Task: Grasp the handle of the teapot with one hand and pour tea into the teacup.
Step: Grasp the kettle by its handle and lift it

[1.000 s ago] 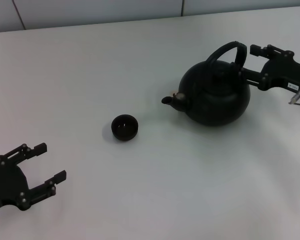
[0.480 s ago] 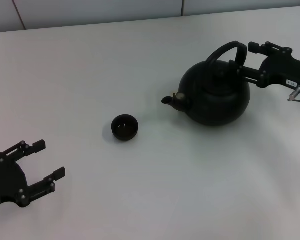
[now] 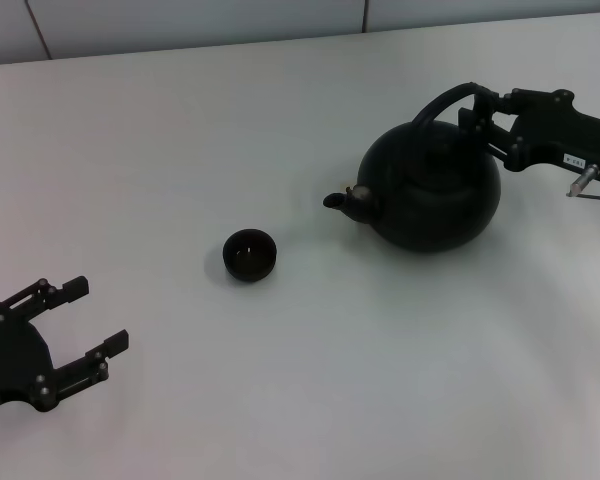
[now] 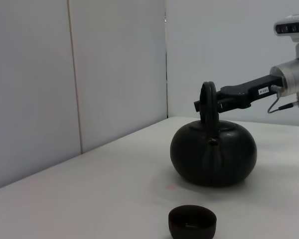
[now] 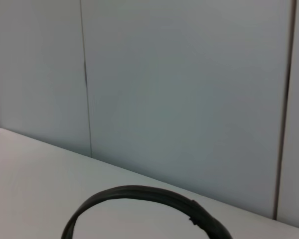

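Overhead, the teapot (image 3: 430, 190) sits toward the worktop's far right edge, spout facing the teacup (image 3: 249, 254) mid-table. The right gripper (image 3: 483, 118) meets the handle (image 3: 446, 98); whether it has clamped cannot be told. The left gripper (image 3: 80, 325) rests spread near the left front corner. Left wrist: the pot looks heavy and rigid, best gripped at the arch top. Right wrist: only the handle's arc (image 5: 139, 196) shows.

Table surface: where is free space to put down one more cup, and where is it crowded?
The table is bare behind the teacup and in front of the teapot. It is crowded at the handle, where the right gripper sits.
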{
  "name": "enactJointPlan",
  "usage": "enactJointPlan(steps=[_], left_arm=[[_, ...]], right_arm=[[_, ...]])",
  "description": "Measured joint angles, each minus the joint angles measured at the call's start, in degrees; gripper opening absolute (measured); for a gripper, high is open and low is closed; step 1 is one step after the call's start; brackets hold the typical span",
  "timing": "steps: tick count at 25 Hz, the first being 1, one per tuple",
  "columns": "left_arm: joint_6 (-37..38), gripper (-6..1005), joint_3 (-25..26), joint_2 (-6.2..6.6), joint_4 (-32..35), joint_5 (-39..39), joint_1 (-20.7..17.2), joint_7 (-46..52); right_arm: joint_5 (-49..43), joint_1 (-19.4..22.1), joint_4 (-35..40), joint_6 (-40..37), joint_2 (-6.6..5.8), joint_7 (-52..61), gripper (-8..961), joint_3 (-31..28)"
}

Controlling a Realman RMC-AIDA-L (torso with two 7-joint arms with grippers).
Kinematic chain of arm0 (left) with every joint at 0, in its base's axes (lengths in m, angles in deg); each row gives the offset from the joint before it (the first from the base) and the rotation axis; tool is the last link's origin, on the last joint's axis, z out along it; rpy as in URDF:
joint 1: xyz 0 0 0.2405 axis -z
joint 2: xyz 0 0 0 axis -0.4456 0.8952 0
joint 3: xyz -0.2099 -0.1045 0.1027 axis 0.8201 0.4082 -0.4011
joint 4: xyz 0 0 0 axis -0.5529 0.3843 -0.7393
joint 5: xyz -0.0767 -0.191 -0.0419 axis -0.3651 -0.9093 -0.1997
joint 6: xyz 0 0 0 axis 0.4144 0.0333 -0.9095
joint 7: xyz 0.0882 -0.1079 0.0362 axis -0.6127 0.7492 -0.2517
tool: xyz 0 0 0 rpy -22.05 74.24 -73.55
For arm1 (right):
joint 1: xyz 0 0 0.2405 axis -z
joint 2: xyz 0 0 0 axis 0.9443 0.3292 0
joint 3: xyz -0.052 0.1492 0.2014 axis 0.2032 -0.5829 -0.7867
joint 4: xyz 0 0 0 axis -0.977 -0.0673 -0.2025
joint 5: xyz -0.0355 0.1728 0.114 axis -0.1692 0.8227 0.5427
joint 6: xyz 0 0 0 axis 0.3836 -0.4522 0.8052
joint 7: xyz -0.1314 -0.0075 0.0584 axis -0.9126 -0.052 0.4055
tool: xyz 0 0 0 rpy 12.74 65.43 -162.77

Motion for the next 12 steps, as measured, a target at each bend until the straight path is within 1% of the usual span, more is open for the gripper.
enactJointPlan(steps=[5,8,12], left_arm=[[0.0,750,0.0,0.05,0.3,0.0,0.0,0.0],[0.0,749,0.0,0.04,0.5,0.0,0.0,0.0],[0.1,749,0.0,-0.03,0.6,0.0,-0.1,0.0]], right_arm=[[0.1,0.0,0.0,-0.1,-0.08,0.1,338,0.3],[0.2,0.0,0.0,-0.1,-0.10,0.7,120,0.3],[0.2,0.1,0.3,-0.2,-0.11,1.4,109,0.3]])
